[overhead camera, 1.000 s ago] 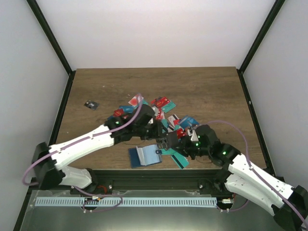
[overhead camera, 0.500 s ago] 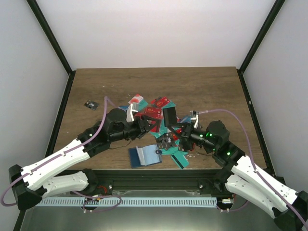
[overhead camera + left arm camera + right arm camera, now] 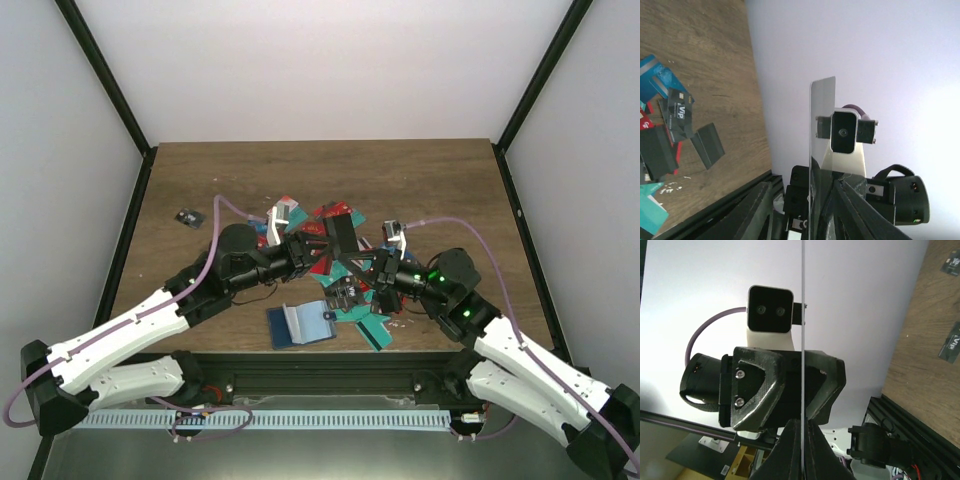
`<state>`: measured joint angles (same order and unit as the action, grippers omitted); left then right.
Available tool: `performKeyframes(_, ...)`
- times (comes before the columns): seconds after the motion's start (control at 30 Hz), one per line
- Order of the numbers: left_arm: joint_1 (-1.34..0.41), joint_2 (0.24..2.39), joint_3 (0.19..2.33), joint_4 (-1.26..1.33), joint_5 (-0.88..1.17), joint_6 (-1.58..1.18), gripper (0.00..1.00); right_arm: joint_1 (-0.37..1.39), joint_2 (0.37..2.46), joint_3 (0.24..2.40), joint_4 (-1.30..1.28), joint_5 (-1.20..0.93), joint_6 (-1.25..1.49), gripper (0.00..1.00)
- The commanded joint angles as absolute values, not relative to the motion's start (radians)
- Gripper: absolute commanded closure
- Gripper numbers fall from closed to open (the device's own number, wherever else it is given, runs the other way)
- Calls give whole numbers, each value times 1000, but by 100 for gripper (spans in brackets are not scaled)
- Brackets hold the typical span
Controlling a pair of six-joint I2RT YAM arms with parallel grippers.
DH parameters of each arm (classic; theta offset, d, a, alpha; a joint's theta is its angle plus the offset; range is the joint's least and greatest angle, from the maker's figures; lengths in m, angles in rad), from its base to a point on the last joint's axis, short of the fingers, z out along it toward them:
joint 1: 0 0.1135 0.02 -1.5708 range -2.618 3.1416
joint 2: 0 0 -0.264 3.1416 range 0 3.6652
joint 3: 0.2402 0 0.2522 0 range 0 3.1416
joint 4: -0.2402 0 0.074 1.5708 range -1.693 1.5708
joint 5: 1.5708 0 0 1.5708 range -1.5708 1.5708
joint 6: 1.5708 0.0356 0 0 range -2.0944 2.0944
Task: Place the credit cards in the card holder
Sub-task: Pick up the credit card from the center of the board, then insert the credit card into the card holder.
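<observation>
The credit cards [image 3: 335, 262] lie in a loose pile mid-table, red, teal and black. One black card [image 3: 340, 236] is lifted above the pile, and my right gripper [image 3: 360, 268] is shut on its lower edge. The right wrist view shows this card [image 3: 803, 315] edge-on, rising from my pinched right gripper [image 3: 802, 424]. My left gripper [image 3: 320, 249] faces it from the left, jaws apart around the card's [image 3: 822, 125] far end, with a clear gap on one side. The card holder [image 3: 300, 323] lies open near the front edge, navy with a lighter blue inside.
A black card [image 3: 187, 217] lies alone at the left. A black VIP card [image 3: 679, 112] and teal cards [image 3: 655, 80] lie on the wood beneath. The black frame rail [image 3: 330, 360] runs along the near edge, just in front of the holder.
My right gripper lifted the black card off the pile and stood it upright. My left arm drew back from the pile, then brought its jaws around the raised card.
</observation>
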<state>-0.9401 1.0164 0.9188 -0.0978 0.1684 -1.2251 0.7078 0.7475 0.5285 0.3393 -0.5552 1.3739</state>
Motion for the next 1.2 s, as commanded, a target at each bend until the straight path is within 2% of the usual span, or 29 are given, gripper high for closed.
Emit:
performKeyframes(0.0,-935,1026,906,-45,166,-1217,68,699,748,558,407,-602,1383,99)
performKeyframes(0.1,-935,1037,902,-19,172,-1216,78,700,761,556,420,-629,1384,99)
performKeyframes(0.2,-934,1040,902,-16,156,-1214,93,700,768,549,432,-641,1389,99)
performKeyframes(0.3,-934,1033,903,-21,142,-1205,96,699,772,545,430,-655,1392,99)
performKeyframes(0.33,-935,1028,903,-30,138,-1202,96,699,771,547,415,-654,1387,95)
performKeyframes(0.37,-935,1022,901,-43,133,-1199,96,699,770,549,392,-651,1377,87)
performKeyframes(0.47,-935,996,891,-115,108,-1191,96,699,768,565,290,-636,1326,56)
performKeyframes(0.6,-934,963,881,-263,85,-1174,96,695,797,627,141,-622,1200,37)
performKeyframes(0.9,-934,896,827,-479,108,-1129,96,691,853,690,-75,-584,962,27)
performKeyframes(1.17,-933,876,730,-510,156,-1127,96,689,875,655,-177,-547,860,25)
